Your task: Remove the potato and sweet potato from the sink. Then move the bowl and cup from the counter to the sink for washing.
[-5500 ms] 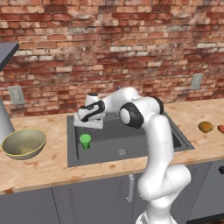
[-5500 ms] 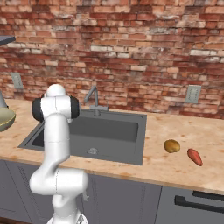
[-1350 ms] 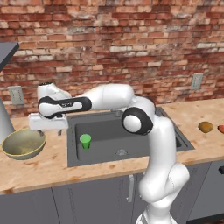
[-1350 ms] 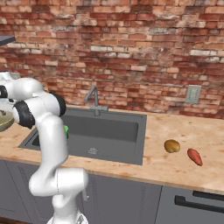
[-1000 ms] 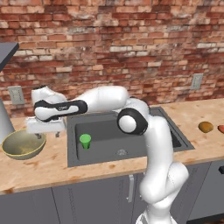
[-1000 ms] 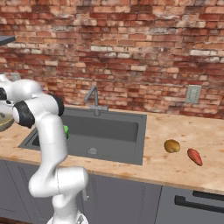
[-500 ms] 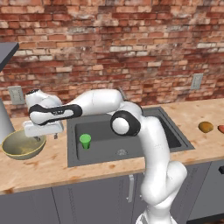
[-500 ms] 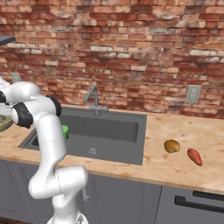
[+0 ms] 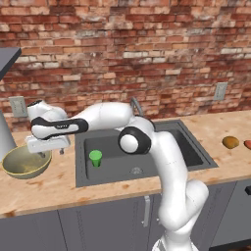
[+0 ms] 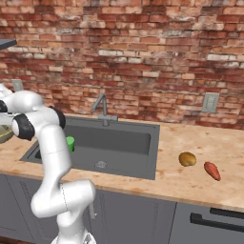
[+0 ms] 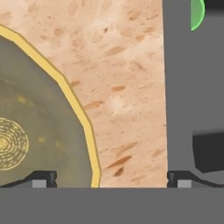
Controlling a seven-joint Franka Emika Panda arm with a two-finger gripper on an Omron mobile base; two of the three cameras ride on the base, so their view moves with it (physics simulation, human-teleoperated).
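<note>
The olive-yellow bowl sits on the counter left of the sink. My gripper hangs open just over the bowl's right rim. In the hand view one fingertip is above the bowl and the other over the sink's edge, with the yellow rim between them. The green cup stands upright in the sink's left part, and shows as cup and cup. The potato and sweet potato lie on the counter right of the sink.
A grey tap rises behind the basin against the brick wall. My arm reaches leftward across the sink's back left corner. A strip of bare counter runs in front of the bowl and the sink.
My open hand has swung further left and a little lower, from the sink's left edge to above the bowl's right rim. The cup, potato and sweet potato have stayed put.
</note>
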